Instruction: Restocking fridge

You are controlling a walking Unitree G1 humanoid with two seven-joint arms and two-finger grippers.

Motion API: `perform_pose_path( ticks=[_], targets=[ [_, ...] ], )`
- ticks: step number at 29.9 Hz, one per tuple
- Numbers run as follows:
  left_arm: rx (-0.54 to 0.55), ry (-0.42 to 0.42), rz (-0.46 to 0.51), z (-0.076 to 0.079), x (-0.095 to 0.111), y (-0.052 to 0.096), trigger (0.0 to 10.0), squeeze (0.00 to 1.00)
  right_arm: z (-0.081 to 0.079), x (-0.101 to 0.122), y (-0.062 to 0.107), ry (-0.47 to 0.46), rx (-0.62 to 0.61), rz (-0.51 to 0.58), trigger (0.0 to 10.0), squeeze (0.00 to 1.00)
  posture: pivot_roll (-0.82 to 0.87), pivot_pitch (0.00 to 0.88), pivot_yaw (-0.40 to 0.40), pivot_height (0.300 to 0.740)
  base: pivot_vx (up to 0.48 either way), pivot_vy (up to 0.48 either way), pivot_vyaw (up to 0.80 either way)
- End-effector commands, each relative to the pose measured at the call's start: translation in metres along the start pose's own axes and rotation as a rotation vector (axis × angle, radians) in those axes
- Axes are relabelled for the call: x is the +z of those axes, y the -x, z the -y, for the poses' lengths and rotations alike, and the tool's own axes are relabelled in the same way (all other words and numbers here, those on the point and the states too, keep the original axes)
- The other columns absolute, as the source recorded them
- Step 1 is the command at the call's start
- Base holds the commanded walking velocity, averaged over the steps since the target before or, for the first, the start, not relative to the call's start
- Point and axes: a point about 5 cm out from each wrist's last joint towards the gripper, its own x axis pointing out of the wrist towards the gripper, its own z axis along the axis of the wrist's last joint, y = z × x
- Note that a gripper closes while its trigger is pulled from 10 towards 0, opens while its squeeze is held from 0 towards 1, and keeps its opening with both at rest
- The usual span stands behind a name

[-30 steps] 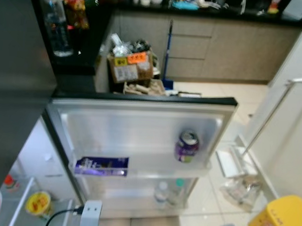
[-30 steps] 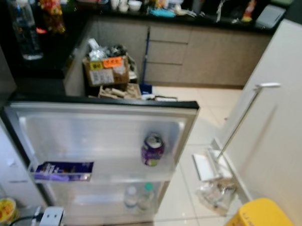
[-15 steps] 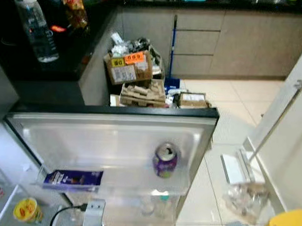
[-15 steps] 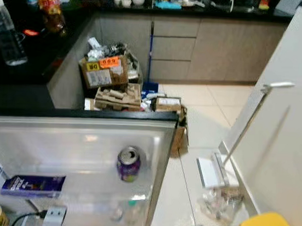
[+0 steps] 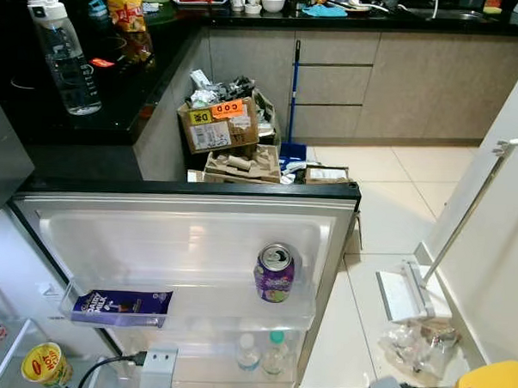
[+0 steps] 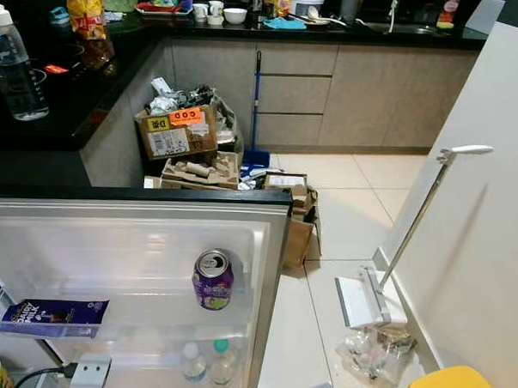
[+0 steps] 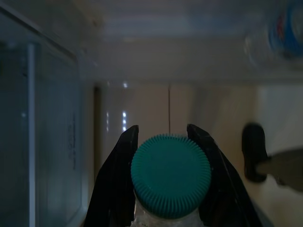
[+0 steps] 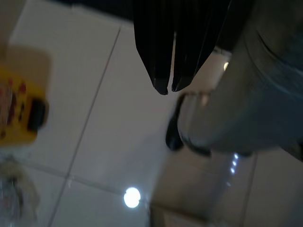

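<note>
Holding bottle point(image 7: 170, 182) w/ left fingers point(image 7: 124, 156); I'd lower it upright into door shelf point(image 5: 235, 348), lower centre; right fingers point(image 8: 161, 56) clenched.

my head's stereo pair looks steeply down from above, sharing the open fridge door point(image 5: 188, 242) and kitchen floor point(image 6: 345, 198). my left wrist camera sits close behind a bottle cap point(image 7: 170, 176); my right wrist camera faces floor tiles point(image 8: 94, 156).
</note>
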Motion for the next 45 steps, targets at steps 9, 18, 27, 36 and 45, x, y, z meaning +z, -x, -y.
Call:
perform_pose_path(
  ticks=[9, 18, 27, 36, 45],
  targets=[
    [0.288, 0.155, 0.197, -0.057, 0.044, 0.002, 10.0, 0.00, 0.002, 0.043, 0.001, 0.148, 0.178, 0.165, 10.0, 0.00, -0.12, 0.000, -0.012, 0.740, 0.000, 0.000, 0.00],
    [0.181, 0.278, 0.288, -0.057, 0.057, 0.002, 10.0, 0.00, -0.004, 0.055, 0.004, 0.204, 0.353, 0.207, 10.0, 0.00, -0.12, 0.000, -0.011, 0.740, 0.000, 0.000, 0.00],
    [0.170, 0.271, 0.145, -0.046, 0.015, 0.005, 10.0, 0.00, -0.016, 0.065, 0.005, 0.306, 0.464, 0.235, 10.0, 0.00, -0.12, 0.000, -0.002, 0.740, 0.000, 0.000, 0.00],
    [0.133, 0.253, 0.026, -0.031, -0.021, 0.011, 10.0, 0.00, -0.011, 0.133, 0.013, 0.388, 0.368, 0.503, 10.0, 0.00, -0.12, 0.000, -0.003, 0.740, 0.000, 0.000, 0.00],
    [0.089, 0.211, 0.015, -0.022, -0.022, 0.010, 10.0, 0.00, -0.016, 0.182, 0.025, 0.511, 0.315, 0.667, 10.0, 0.00, -0.12, 0.000, -0.009, 0.740, 0.000, 0.000, 0.00]
  ],
)
